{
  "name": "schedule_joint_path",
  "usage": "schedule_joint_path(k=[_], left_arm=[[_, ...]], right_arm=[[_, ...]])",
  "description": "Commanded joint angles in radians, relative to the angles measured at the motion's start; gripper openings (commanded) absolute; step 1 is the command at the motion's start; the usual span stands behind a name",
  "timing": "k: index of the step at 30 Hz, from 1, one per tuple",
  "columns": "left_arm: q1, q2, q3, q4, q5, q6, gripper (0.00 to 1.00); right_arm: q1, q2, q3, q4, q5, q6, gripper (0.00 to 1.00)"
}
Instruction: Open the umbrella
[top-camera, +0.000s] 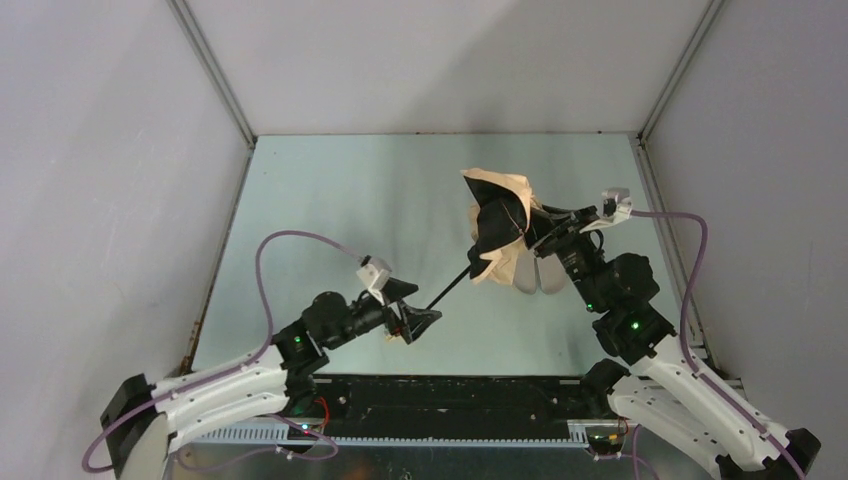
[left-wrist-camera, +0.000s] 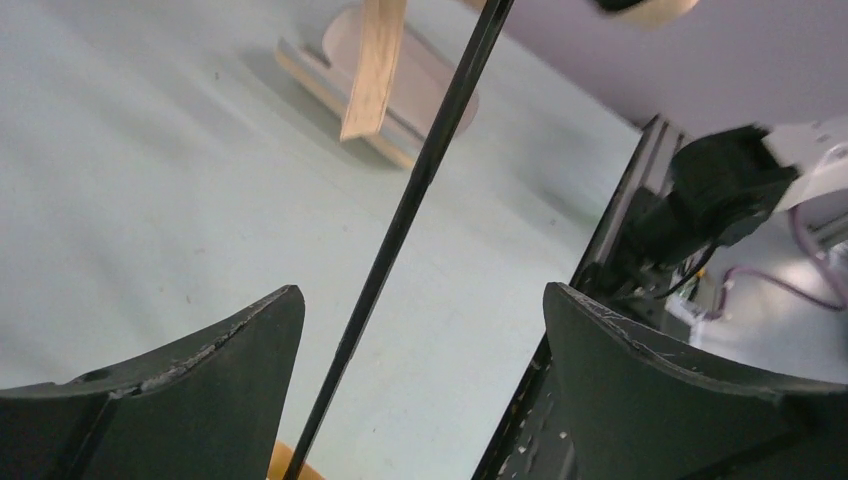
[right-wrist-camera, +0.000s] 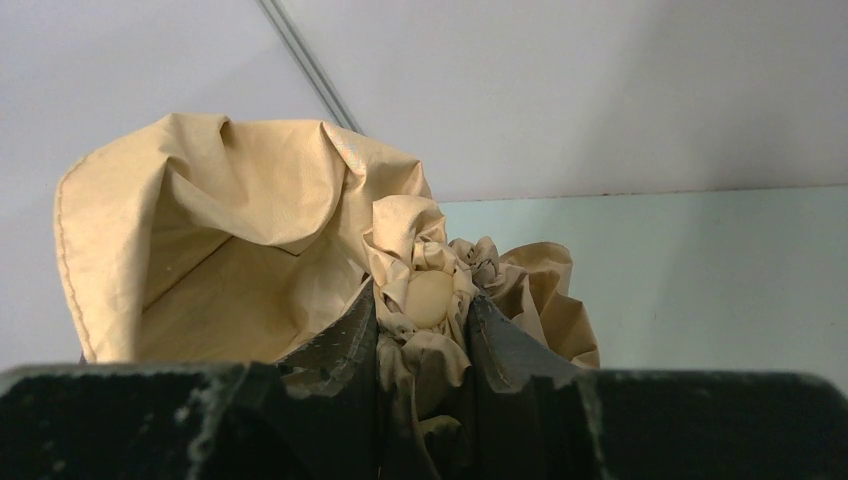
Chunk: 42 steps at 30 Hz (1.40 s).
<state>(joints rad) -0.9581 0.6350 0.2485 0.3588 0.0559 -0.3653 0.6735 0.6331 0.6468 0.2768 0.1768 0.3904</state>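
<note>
Grey walls close around a pale green worktop (top-camera: 330, 200), where a small pale sleeve (top-camera: 545, 276) lies flat. Just over that sleeve sits the umbrella (top-camera: 500, 232), its tan fabric crumpled and partly spread, dark on the underside. The right hand (right-wrist-camera: 425, 330), close beside the sleeve, pinches the bunched crown of the fabric around a round beige cap (right-wrist-camera: 430, 297). A thin black shaft (left-wrist-camera: 423, 180) slants from the canopy away from the sleeve to the left hand (left-wrist-camera: 420, 290), whose fingers (left-wrist-camera: 230, 350) are spread wide; the shaft passes between them without touching either. A tan strap (left-wrist-camera: 372, 70) dangles over the sleeve.
</note>
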Motion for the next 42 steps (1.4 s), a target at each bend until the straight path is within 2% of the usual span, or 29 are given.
schedule_joint_path(k=[1,11,14,17,20,21,22,23,25,26,27,28,31,35,42], left_arm=[[-0.006,0.134,0.064,0.064,0.038,0.083,0.95],[-0.021,0.368,0.193,0.16,-0.029,0.163,0.95],[-0.034,0.454,0.239,0.166,-0.022,0.165,0.9],[-0.048,0.532,0.313,0.127,0.009,0.165,0.6],[-0.058,0.599,0.359,0.101,0.02,0.166,0.43],[-0.062,0.606,0.372,0.103,0.024,0.164,0.34],[-0.063,0.615,0.376,0.107,0.028,0.158,0.29],[-0.063,0.617,0.382,0.116,0.027,0.153,0.16],[-0.063,0.613,0.381,0.135,0.017,0.125,0.03],[-0.063,0.607,0.378,0.143,-0.001,0.1,0.01],[-0.062,0.593,0.367,0.156,-0.012,0.085,0.0],[-0.06,0.582,0.356,0.165,-0.028,0.056,0.0],[-0.031,0.533,0.33,0.186,-0.022,-0.023,0.0],[-0.008,0.49,0.289,0.234,0.012,-0.093,0.0],[-0.007,0.433,0.244,0.267,-0.005,-0.115,0.0]], right_arm=[[0.012,0.02,0.07,0.022,0.038,-0.015,0.0],[0.033,0.053,0.085,0.007,0.048,-0.004,0.0],[0.039,0.057,0.085,0.008,0.049,-0.001,0.0],[0.041,0.054,0.085,0.008,0.056,-0.002,0.0],[0.041,0.048,0.085,-0.003,0.061,-0.005,0.0],[0.04,0.045,0.085,-0.008,0.066,-0.006,0.0],[0.041,0.043,0.084,-0.019,0.068,-0.007,0.04],[0.041,0.042,0.085,-0.025,0.073,-0.008,0.06],[0.039,0.038,0.085,-0.041,0.074,-0.014,0.22],[0.036,0.035,0.085,-0.055,0.076,-0.025,0.4],[0.032,0.025,0.085,-0.063,0.083,-0.028,0.48],[0.025,0.018,0.086,-0.089,0.089,-0.032,0.62],[-0.002,-0.033,0.088,-0.171,0.106,-0.03,0.84],[-0.04,-0.121,0.088,-0.246,0.108,-0.012,0.96],[-0.043,-0.19,0.087,-0.326,0.031,0.045,0.99]])
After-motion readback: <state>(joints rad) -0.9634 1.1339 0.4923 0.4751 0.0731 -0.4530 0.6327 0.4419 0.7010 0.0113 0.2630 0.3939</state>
